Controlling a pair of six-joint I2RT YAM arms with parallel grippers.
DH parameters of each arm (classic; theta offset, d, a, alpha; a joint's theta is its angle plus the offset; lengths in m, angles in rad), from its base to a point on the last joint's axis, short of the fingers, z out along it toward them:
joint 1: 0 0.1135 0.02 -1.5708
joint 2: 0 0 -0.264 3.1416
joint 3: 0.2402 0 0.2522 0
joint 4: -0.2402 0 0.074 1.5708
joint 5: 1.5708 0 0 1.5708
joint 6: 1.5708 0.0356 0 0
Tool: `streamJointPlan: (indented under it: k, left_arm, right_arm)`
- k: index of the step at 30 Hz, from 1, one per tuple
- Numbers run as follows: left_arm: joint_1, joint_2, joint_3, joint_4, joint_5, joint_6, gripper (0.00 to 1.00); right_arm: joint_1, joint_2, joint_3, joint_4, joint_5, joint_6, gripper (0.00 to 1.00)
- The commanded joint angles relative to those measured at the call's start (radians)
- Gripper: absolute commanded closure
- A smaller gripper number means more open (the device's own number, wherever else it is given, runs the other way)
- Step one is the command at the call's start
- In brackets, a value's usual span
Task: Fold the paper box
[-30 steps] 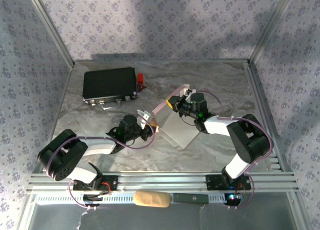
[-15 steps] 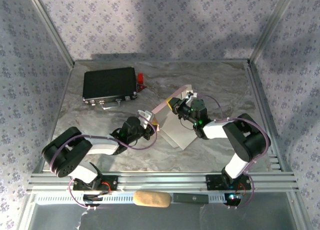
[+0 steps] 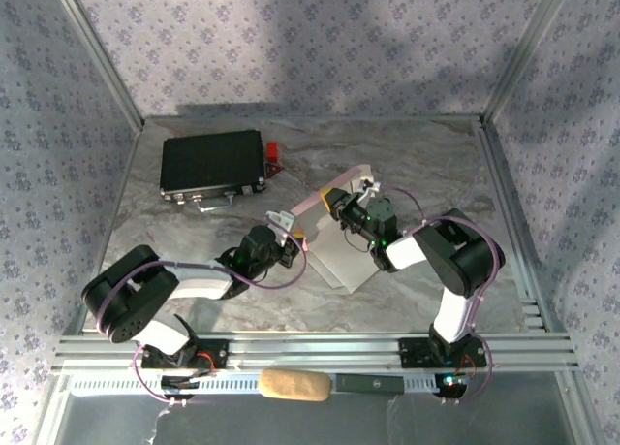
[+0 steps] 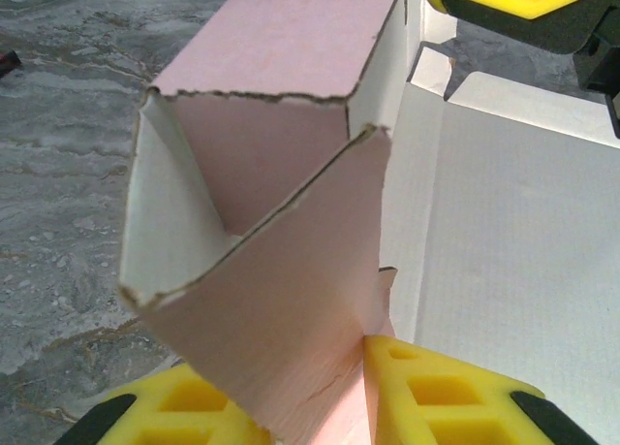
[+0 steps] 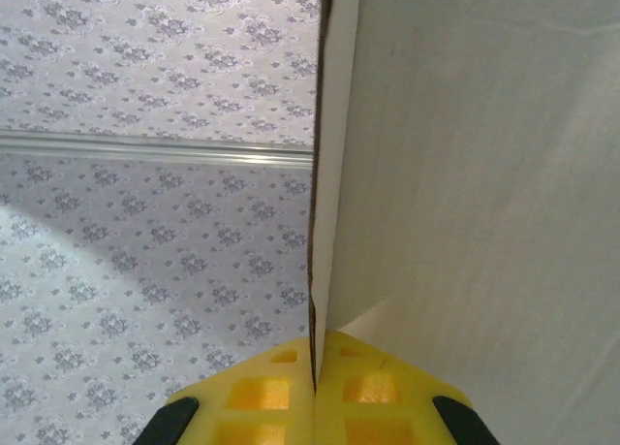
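The paper box (image 3: 341, 252) lies half folded at the table's middle, whitish inside, with a pale pink wall (image 3: 316, 201) raised along its far left side. My left gripper (image 3: 294, 243) is part open around the box's near left corner; in the left wrist view its yellow fingers (image 4: 441, 398) stand apart on either side of a pink flap (image 4: 291, 309) folded across a standing corner. My right gripper (image 3: 340, 208) is shut on the raised wall's top edge. In the right wrist view its yellow pads (image 5: 351, 392) clamp the thin cardboard edge (image 5: 320, 222), with the whitish panel (image 5: 475, 193) to the right.
A black case (image 3: 213, 164) sits at the back left with a small red thing (image 3: 274, 152) beside it. A tan oblong object (image 3: 294, 385) lies on the metal rails (image 3: 310, 353) at the near edge. Patterned walls enclose the table.
The right arm has drawn its elbow in toward the box, and the box with its raised wall has shifted slightly left and nearer. The left gripper is still part open.
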Motion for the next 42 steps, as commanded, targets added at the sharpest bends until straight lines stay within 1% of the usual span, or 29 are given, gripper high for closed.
streamJointPlan:
  k: [1, 7, 11, 14, 16, 19, 21, 24, 25, 26, 28, 30, 32, 34, 37, 40, 42]
  left_arm:
    - [-0.015, 0.007, 0.059, 0.08, -0.066, -0.009, 0.72]
    - [-0.056, 0.043, 0.096, 0.062, -0.168, -0.012, 0.71]
    - [-0.087, 0.065, 0.122, 0.049, -0.272, -0.017, 0.71]
    - [-0.103, 0.082, 0.131, 0.068, -0.3, -0.026, 0.7]
    - [-0.112, 0.088, 0.136, 0.071, -0.312, -0.021, 0.67]
    - [-0.112, 0.066, 0.127, 0.033, -0.323, -0.024, 0.61]
    - [-0.092, 0.022, 0.097, 0.011, -0.296, -0.045, 0.56]
    - [-0.06, -0.091, 0.043, -0.068, -0.236, -0.098, 0.49]
    - [-0.053, -0.136, 0.018, -0.084, -0.203, -0.12, 0.46]
    - [-0.047, -0.187, -0.008, -0.098, -0.154, -0.148, 0.44]
    - [-0.043, -0.258, -0.035, -0.159, -0.101, -0.227, 0.42]
    - [-0.025, -0.285, -0.047, -0.216, -0.057, -0.306, 0.43]
    - [0.006, -0.279, -0.086, -0.164, -0.002, -0.365, 0.47]
    - [0.04, -0.271, -0.105, -0.118, 0.029, -0.384, 0.49]
    - [0.061, -0.274, -0.074, -0.16, 0.044, -0.356, 0.54]
    - [0.075, -0.282, -0.058, -0.193, 0.054, -0.327, 0.56]
    - [0.08, -0.281, -0.049, -0.215, 0.05, -0.304, 0.56]
  right_arm:
    - [0.031, 0.026, -0.01, -0.014, -0.042, 0.009, 1.0]
    - [0.045, 0.022, -0.02, 0.009, -0.01, 0.04, 1.0]
    - [0.057, 0.014, -0.037, 0.039, 0.035, 0.059, 1.0]
    - [0.065, 0.017, -0.028, 0.05, 0.056, 0.074, 1.0]
    - [0.065, 0.015, -0.016, 0.035, 0.061, 0.085, 1.0]
    - [0.054, -0.01, -0.004, -0.055, 0.053, 0.104, 1.0]
    - [0.044, -0.034, -0.009, -0.097, 0.049, 0.104, 1.0]
    - [0.027, -0.064, -0.032, -0.138, 0.056, 0.106, 1.0]
    - [0.021, -0.074, -0.039, -0.143, 0.062, 0.106, 1.0]
    - [0.015, -0.08, -0.045, -0.15, 0.065, 0.109, 1.0]
    - [0.004, -0.091, -0.046, -0.168, 0.074, 0.123, 1.0]
    - [-0.004, -0.104, -0.047, -0.172, 0.086, 0.14, 1.0]
    - [-0.01, -0.12, -0.041, -0.176, 0.096, 0.151, 1.0]
    - [-0.012, -0.133, -0.037, -0.167, 0.1, 0.146, 1.0]
    - [-0.024, -0.154, -0.069, -0.118, 0.078, 0.098, 1.0]
    - [-0.042, -0.142, -0.13, -0.034, 0.03, 0.068, 1.0]
    - [-0.047, -0.137, -0.168, -0.01, 0.007, 0.058, 1.0]
